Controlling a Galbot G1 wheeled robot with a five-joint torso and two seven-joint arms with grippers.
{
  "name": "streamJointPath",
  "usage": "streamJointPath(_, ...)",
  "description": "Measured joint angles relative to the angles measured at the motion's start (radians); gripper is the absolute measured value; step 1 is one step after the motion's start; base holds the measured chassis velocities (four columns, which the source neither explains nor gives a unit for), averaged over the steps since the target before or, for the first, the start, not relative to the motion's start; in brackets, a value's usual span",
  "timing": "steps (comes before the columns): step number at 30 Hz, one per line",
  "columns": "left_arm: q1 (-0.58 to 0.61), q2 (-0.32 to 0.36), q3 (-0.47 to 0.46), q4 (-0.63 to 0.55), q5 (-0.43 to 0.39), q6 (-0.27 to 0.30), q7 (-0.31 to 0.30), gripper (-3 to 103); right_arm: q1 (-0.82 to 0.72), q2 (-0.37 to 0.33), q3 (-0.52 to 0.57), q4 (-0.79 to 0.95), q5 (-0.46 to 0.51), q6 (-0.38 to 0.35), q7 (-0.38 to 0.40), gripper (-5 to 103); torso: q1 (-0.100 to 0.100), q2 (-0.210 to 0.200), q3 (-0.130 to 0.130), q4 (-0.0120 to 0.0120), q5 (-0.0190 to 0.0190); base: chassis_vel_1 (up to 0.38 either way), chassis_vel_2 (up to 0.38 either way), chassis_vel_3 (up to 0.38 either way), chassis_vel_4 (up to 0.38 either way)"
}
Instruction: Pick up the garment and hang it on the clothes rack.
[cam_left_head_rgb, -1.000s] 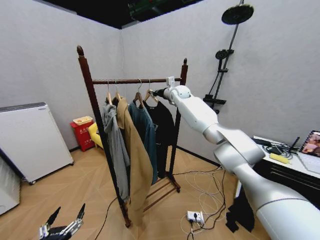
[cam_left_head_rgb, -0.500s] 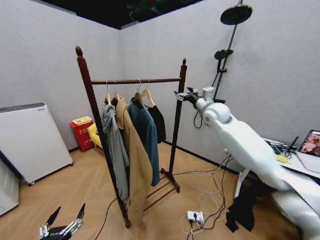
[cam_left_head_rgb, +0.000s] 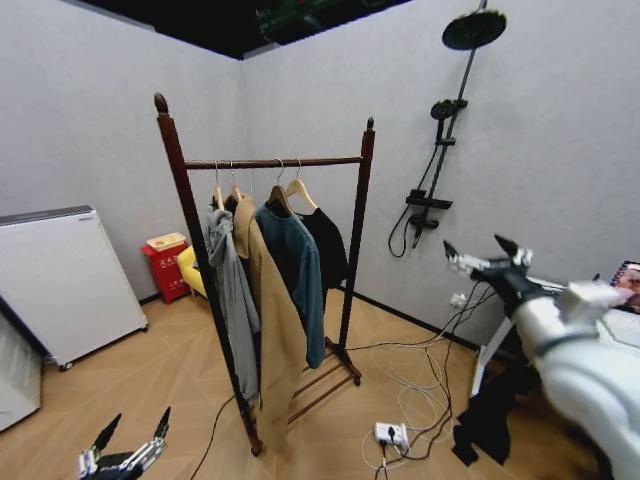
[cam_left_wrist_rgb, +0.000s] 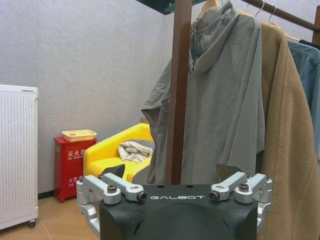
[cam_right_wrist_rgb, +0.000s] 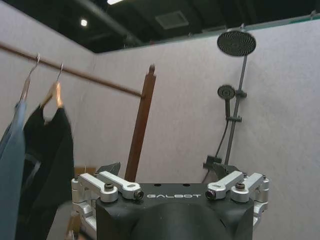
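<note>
The black garment (cam_left_head_rgb: 328, 245) hangs on a wooden hanger at the right end of the clothes rack (cam_left_head_rgb: 270, 162), beside a blue shirt (cam_left_head_rgb: 298, 265), a tan coat (cam_left_head_rgb: 270, 310) and a grey hooded top (cam_left_head_rgb: 228, 290). My right gripper (cam_left_head_rgb: 478, 250) is open and holds nothing, well right of the rack's post, at about the black garment's height. The right wrist view shows its fingers spread (cam_right_wrist_rgb: 167, 170), with the garment (cam_right_wrist_rgb: 50, 150) and rack post (cam_right_wrist_rgb: 142, 130) beyond. At the left, my left gripper (cam_left_head_rgb: 142, 412) is parked open at about the hanging clothes' height, facing the rack's left post (cam_left_wrist_rgb: 177, 90).
A white appliance (cam_left_head_rgb: 60, 280) stands at the left, with a red box (cam_left_head_rgb: 165, 265) and a yellow chair (cam_left_head_rgb: 190, 270) behind the rack. Cables and a power strip (cam_left_head_rgb: 390, 432) lie on the floor at the right. A shower fixture (cam_left_head_rgb: 450, 110) is on the wall, left of a desk (cam_left_head_rgb: 560, 310).
My right arm has drawn back from the hanger at the rail's right end, moving right and down. The black garment stays hanging on the rail. The left arm has not moved.
</note>
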Motion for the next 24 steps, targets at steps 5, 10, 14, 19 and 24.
streamJointPath(5, 0.000, 0.000, 0.000, 0.000, 0.000, 0.000, -0.001, 100, -0.157, 0.260, -0.179, 0.012, -0.151, 0.040, -0.024, 100, 0.000, 0.000, 0.000, -0.0002, 0.0015, 0.000, 0.000, 0.000, 0.000)
streamJointPath(10, 0.000, 0.000, 0.000, 0.000, 0.000, 0.000, -0.001, 100, -0.143, 0.440, -0.222, 0.000, -0.146, 0.050, -0.030, 100, 0.000, 0.000, 0.000, 0.0003, 0.0009, 0.000, 0.000, 0.000, 0.000)
streamJointPath(14, 0.000, 0.000, 0.000, 0.000, 0.000, 0.000, -0.001, 100, -0.137, 0.436, -0.219, -0.003, -0.139, 0.049, -0.029, 100, 0.000, 0.000, 0.000, 0.0003, 0.0009, 0.000, 0.000, 0.000, 0.000)
streamJointPath(19, 0.000, 0.000, 0.000, 0.000, 0.000, 0.000, -0.001, 100, -0.133, 0.433, -0.218, -0.006, -0.137, 0.048, -0.028, 100, 0.000, 0.000, 0.000, 0.0003, 0.0009, 0.000, 0.000, 0.000, 0.000)
streamJointPath(24, 0.000, 0.000, 0.000, 0.000, 0.000, 0.000, -0.001, 100, -0.131, 0.430, -0.219, -0.008, -0.135, 0.047, -0.028, 100, 0.000, 0.000, 0.000, 0.0003, 0.0010, 0.000, 0.000, 0.000, 0.000)
